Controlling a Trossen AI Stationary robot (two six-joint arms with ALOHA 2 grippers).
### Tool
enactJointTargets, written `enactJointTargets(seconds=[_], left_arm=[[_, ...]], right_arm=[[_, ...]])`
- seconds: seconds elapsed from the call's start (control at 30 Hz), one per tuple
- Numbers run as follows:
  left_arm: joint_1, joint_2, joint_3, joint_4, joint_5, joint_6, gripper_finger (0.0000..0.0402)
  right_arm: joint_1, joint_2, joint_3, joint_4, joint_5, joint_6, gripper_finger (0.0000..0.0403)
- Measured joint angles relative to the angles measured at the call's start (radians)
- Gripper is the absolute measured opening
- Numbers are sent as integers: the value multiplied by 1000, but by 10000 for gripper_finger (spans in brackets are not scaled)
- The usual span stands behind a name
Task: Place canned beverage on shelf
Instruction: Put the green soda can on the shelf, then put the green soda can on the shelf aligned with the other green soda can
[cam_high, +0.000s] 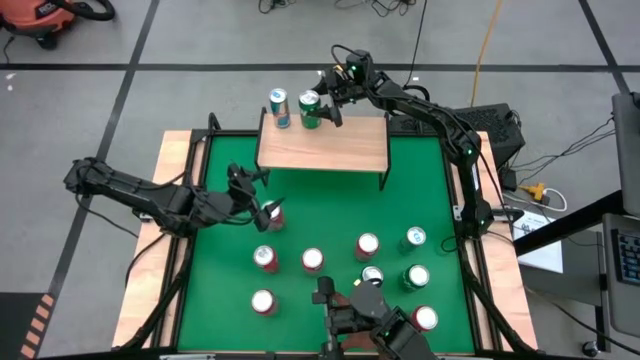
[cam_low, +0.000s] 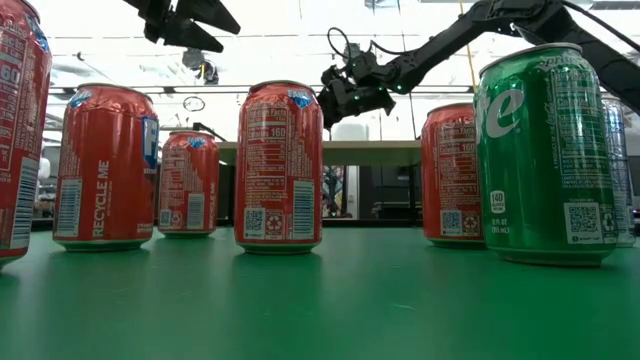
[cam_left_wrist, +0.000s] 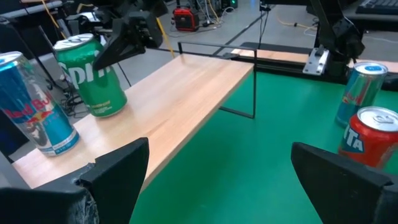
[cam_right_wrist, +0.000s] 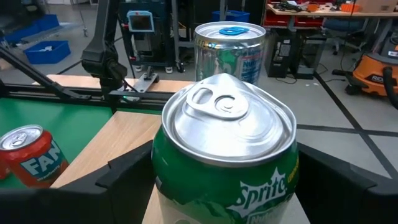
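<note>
The right end effector (cam_high: 322, 103) stands at the far left corner of the shelf (cam_high: 330, 150), its jaws spread wide on either side of a green Sprite can (cam_high: 309, 109) that stands upright on the plank; whether the fingers touch the can I cannot tell. Just beside it on the shelf is a slim blue-and-silver can (cam_high: 279, 107). So two cans look placed, the green one apparently just delivered or about to be let go.

The left end effector (cam_high: 252, 196) hovers in front of the shelf, wide open and empty, near a red can (cam_high: 273, 213) on the desk (cam_high: 430, 180). Several more cans wait there.

The cans are smooth printed aluminium cylinders; the shelf is pale matte wood on thin black legs; the desk top looks like green felt.
</note>
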Motion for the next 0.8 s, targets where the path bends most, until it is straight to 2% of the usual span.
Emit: enactJointTargets(seconds=[0.33, 0.67, 0.8], left_arm=[[-5, 10, -1, 2, 0, -11, 392], [-4, 10, -1, 2, 0, -11, 392], [-5, 10, -1, 2, 0, -10, 392]], right_arm=[[0, -1, 0, 9, 1, -16, 361], [0, -27, 0, 61, 7, 10, 364], [2, -66, 0, 59, 85, 11, 364]])
